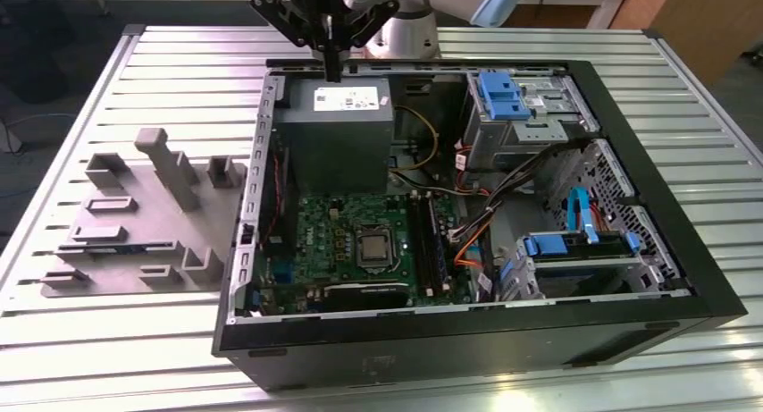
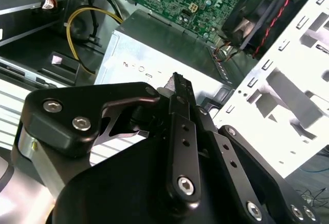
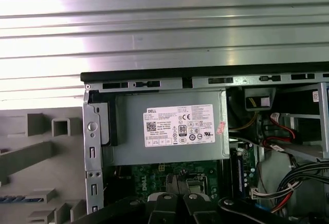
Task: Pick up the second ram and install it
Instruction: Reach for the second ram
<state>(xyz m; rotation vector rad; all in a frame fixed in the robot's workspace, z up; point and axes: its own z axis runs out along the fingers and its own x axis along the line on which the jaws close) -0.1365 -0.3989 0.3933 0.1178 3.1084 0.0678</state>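
My gripper (image 1: 331, 71) hangs shut above the back edge of the open computer case (image 1: 667, 314), over the grey power-supply box (image 1: 339, 108). Its black fingers (image 2: 176, 80) are pressed together with nothing between them, and in the first wrist view the gripper (image 3: 177, 182) points at the green motherboard (image 3: 159, 175). The second ram (image 1: 120, 248) looks like a thin blue-green strip lying in a slot of the grey holder (image 1: 131, 215), outside the case on the exterior view's left, well away from the gripper. In the first wrist view the second ram (image 3: 20, 199) shows beside the case wall. The dark memory slots (image 1: 431, 242) run beside the processor socket (image 1: 372, 247).
Blue drive brackets (image 1: 501, 95) sit at the case's far corner, with more blue drive brackets (image 1: 573, 242) on the exterior view's right. Bundled cables (image 1: 477, 224) cross beside the memory slots. A black fan (image 2: 262, 8) sits on the case wall. The case rests on a ribbed metal table (image 1: 143, 340).
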